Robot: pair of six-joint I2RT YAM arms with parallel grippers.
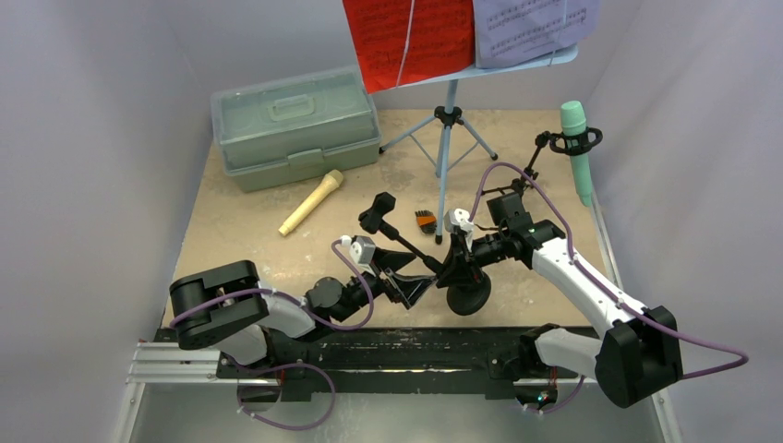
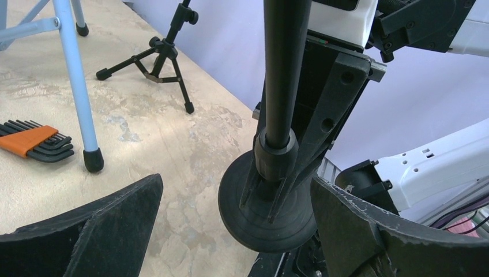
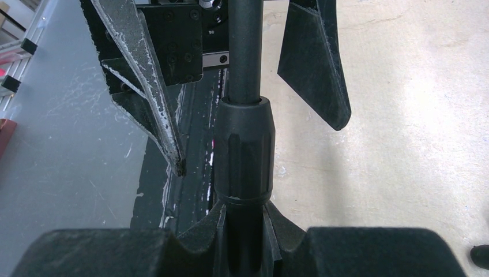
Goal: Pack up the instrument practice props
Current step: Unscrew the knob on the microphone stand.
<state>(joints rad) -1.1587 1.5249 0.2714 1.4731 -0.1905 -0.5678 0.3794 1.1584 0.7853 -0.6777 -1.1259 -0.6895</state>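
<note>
On the light-blue perforated music rack on tripod legs (image 1: 447,115), a red paper music sheet (image 1: 406,37) is set at the left and a purple paper music sheet (image 1: 531,28) at the right. Left of the rack, the pale green translucent plastic case (image 1: 295,125) is placed, with the tan toy microphone (image 1: 312,202) laid before it. Right of the rack, the teal toy microphone (image 1: 582,171) is held in the black ring-top tripod holder (image 1: 543,144). Just before the rack, an orange-handled set of hex keys (image 1: 425,220) is laid. Further before it, the black round-base mic holder (image 1: 468,295) is held off the table by the right gripper.

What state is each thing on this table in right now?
Pale green translucent plastic case: lid shut.
Tan toy microphone: lying flat.
Teal toy microphone: upright in black tripod holder.
Light-blue music rack: standing, holding red sheet and purple sheet.
Black round-base mic holder: pole clamped by right gripper.
Left gripper: open, straddling that pole.
</note>
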